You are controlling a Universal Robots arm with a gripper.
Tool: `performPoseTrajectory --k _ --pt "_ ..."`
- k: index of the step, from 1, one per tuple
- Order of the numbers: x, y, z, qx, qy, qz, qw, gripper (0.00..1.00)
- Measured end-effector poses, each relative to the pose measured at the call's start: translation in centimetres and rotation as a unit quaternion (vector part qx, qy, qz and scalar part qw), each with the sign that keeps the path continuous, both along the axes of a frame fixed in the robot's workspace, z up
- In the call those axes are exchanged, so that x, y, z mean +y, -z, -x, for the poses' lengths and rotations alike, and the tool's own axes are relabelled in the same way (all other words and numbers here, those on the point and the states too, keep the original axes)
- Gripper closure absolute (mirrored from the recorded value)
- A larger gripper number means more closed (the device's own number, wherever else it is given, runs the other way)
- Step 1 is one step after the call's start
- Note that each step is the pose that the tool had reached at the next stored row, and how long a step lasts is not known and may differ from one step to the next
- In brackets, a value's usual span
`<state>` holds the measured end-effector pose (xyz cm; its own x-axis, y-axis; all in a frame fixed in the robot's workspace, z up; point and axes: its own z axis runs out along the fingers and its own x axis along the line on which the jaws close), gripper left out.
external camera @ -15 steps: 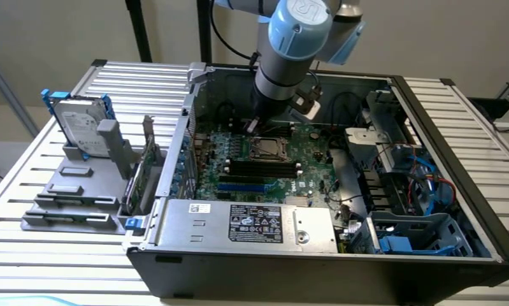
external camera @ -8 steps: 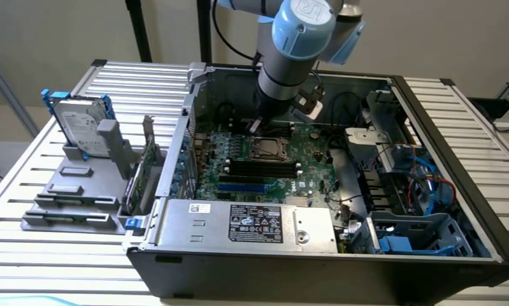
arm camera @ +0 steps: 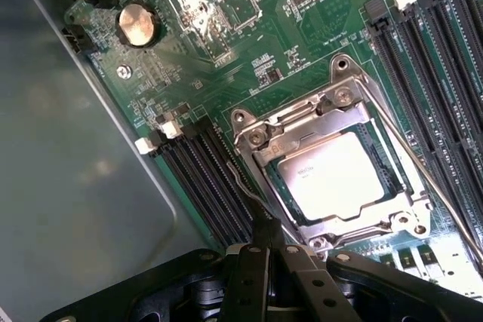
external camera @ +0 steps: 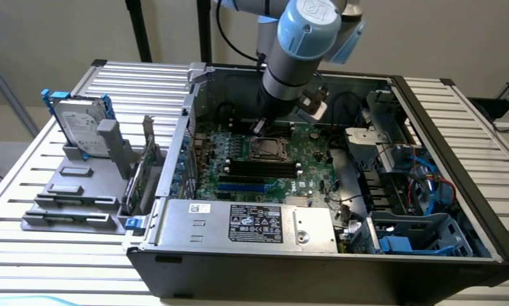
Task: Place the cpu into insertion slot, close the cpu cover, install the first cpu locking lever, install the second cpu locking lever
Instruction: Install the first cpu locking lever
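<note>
Your end effector (arm camera: 266, 233) is clenched with its tip on the thin locking lever (arm camera: 245, 190) beside the cpu cover (arm camera: 332, 122), closed over the seated cpu (arm camera: 336, 179).

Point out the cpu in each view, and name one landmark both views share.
Exterior view: the cpu sits mid-board inside the open computer case.
Wrist view: the cpu lies pale and square, framed by the silvery cover.
Shared landmark: the long black memory slots running alongside it.
</note>
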<state>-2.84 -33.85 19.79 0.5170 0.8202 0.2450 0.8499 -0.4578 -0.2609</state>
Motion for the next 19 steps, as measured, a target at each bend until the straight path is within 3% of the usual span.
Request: performPoseTrajectory --k 19 --pt "0.13 0.32 -1.4 0.0000 0.000 0.0107 0.9999 0.89"
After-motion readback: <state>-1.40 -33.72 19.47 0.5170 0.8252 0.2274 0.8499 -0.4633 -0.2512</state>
